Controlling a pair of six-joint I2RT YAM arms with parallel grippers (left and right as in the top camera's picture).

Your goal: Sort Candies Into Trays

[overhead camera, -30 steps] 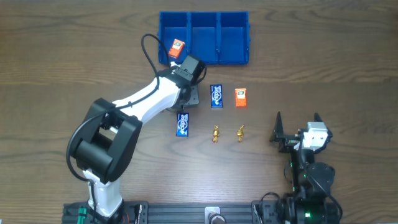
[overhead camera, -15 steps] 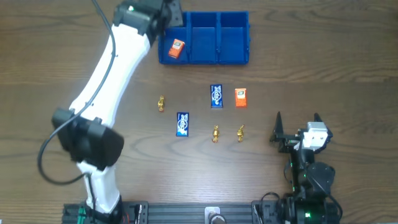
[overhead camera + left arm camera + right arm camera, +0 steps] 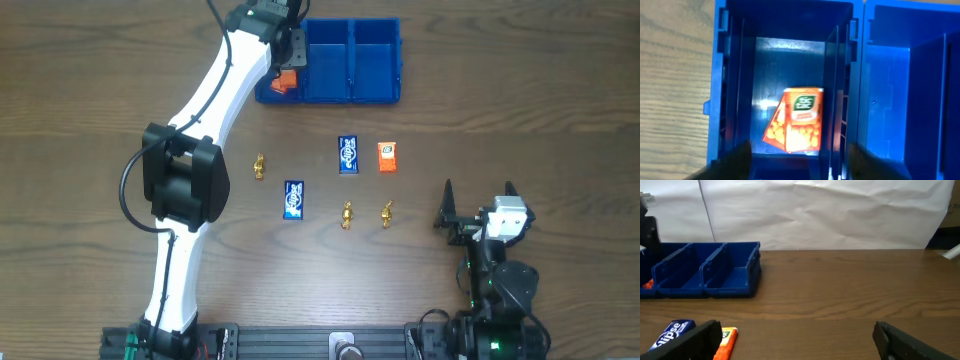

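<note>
The left gripper (image 3: 799, 167) is hovering over the left compartment of the blue tray (image 3: 328, 98). Its fingers (image 3: 735, 161) are standing about half open and holding nothing. Two orange boxes are lying in that compartment, one partly on the other, directly under the gripper and on the side nearer the divider. The tray's middle and right compartments are holding nothing. The tray is sitting toward the far edge of the table (image 3: 100, 120), about midway between its left and right edges.

Six more candies are lying loose on the table between the tray and the near edge. A blue pack (image 3: 347, 154) and a third orange box (image 3: 387, 156) are lying just beside each other, apart, closest to the tray. Nearer the near edge, a second blue pack (image 3: 294, 199) is lying to their left. A gold candy (image 3: 260, 166) is lying farther toward the left edge. Two more gold candies (image 3: 347, 215) (image 3: 386, 212) are lying near each other in a row with the second blue pack.

The right gripper (image 3: 480, 188) is hovering toward the near right corner of the table, to the right of the loose candies. Its fingers are spread wide and gripping nothing.
</note>
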